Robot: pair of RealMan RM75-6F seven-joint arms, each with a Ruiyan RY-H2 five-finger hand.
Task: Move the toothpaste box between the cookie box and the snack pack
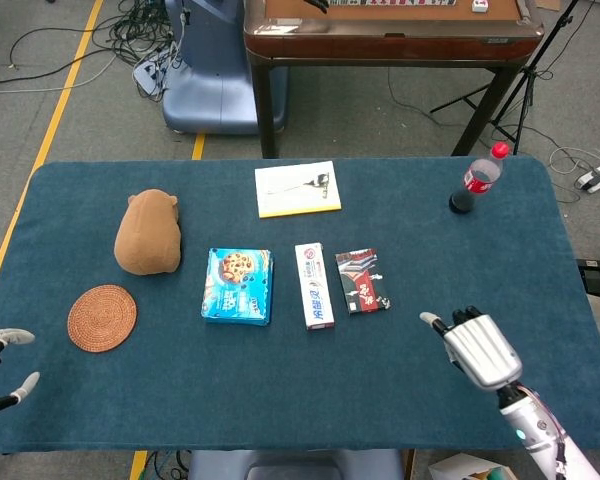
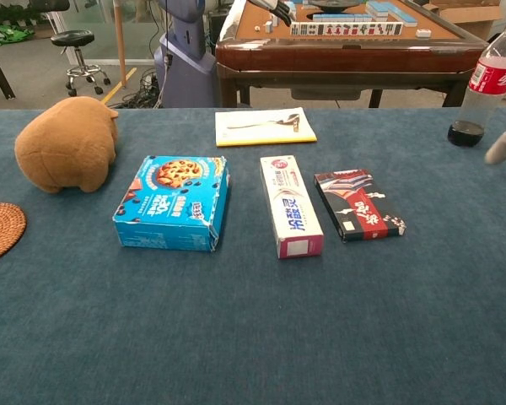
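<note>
While the toothpaste box [image 1: 314, 285] lies flat between the cookie box [image 1: 238, 285] and the snack pack [image 1: 361, 281], the right hand [image 1: 477, 349] hovers near-right, fingers apart, empty; the left hand [image 1: 2, 368] likewise.

Table cloth [image 1: 280, 380]: dark teal. Cookie box [image 1: 238, 286]: bright blue, cookie print. Toothpaste box [image 1: 314, 285]: white, blue lettering, pink end. Snack pack [image 1: 361, 280]: black, red and white. Right hand [image 1: 477, 349], well right of pack: silver-grey.
</note>
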